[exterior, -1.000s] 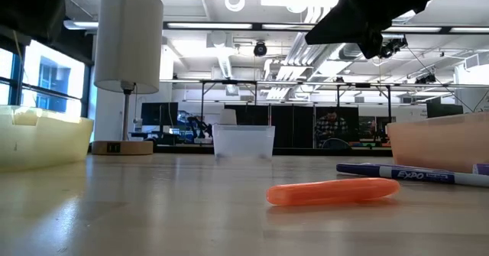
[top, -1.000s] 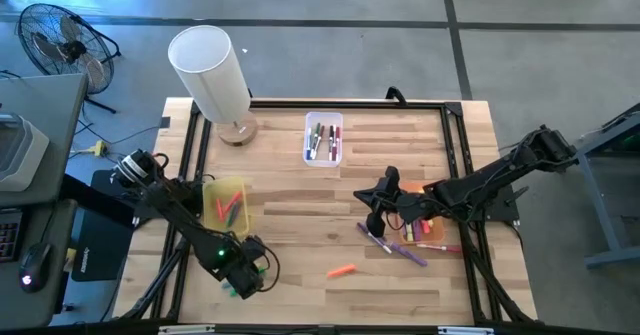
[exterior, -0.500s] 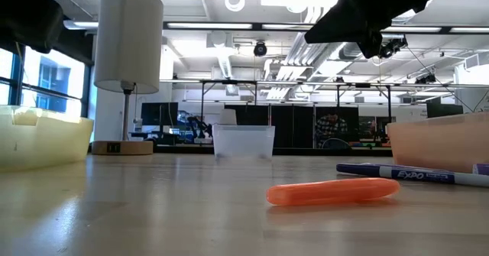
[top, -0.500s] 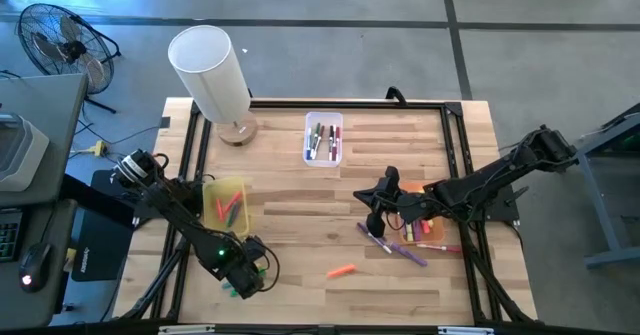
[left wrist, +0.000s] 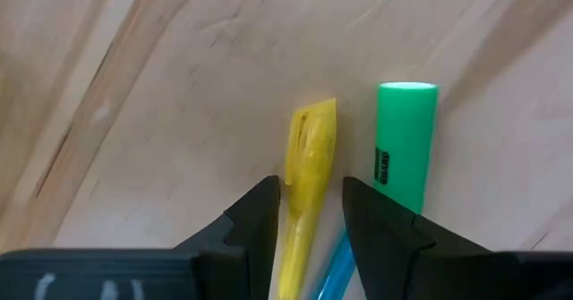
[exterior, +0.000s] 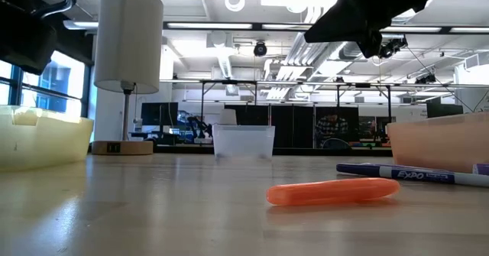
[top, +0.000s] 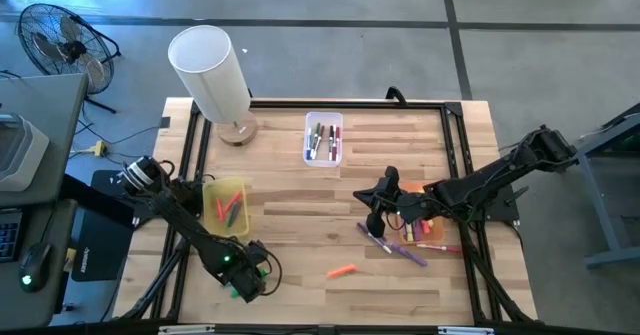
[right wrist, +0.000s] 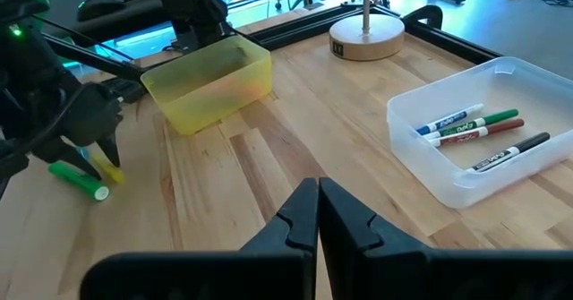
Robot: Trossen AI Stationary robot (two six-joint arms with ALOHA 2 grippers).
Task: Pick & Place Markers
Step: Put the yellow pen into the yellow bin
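2 fingers of my left gripper (left wrist: pixel 309 212) are straddling a yellow marker (left wrist: pixel 304 179), narrowly parted, near the table's (top: pixel 300 215) front-left edge; a green marker (left wrist: pixel 405 139) is lying just beside. My right gripper (right wrist: pixel 319 212) is hovering closed mid-table, near purple markers (top: pixel 392 243).

Lab: exposed ceiling ducts (exterior: pixel 321 53), monitor desks (exterior: pixel 164 118), concrete floor (top: pixel 520 35)

the high view looks straight down over the whole tabletop (top: pixel 300 205). the low view sits at tabletop level, facing the room. both share the clear bin (top: pixel 323 138). the left wrist view is very close to the wood; the right looks across it.
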